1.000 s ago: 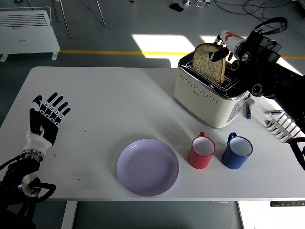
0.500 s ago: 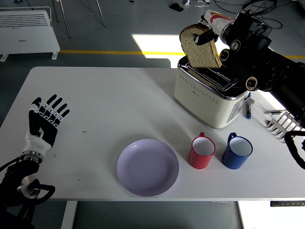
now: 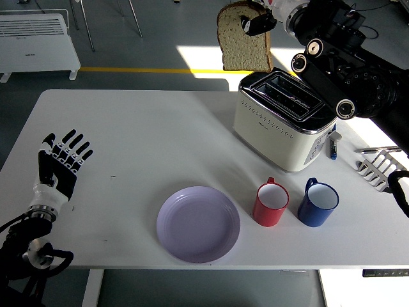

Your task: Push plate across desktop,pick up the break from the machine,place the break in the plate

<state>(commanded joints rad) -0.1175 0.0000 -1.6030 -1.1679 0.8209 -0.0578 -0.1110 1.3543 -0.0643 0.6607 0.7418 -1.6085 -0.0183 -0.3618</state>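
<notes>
My right hand (image 3: 263,19) is shut on a slice of brown bread (image 3: 241,37) and holds it in the air, above and to the left of the cream toaster (image 3: 281,121). The toaster's slots show no bread. The lilac plate (image 3: 198,223) lies near the table's front edge, left of the red mug (image 3: 271,203). My left hand (image 3: 61,160) is held open above the table's left edge, fingers spread, holding nothing.
A blue mug (image 3: 317,202) stands right of the red mug. A white rack (image 3: 380,167) and a small blue-and-white item (image 3: 333,146) lie right of the toaster. A white heater (image 3: 37,39) stands on the floor at the far left.
My right hand has lifted the bread out of the toaster slot and carried it up and to the left. The left hand has barely moved.
</notes>
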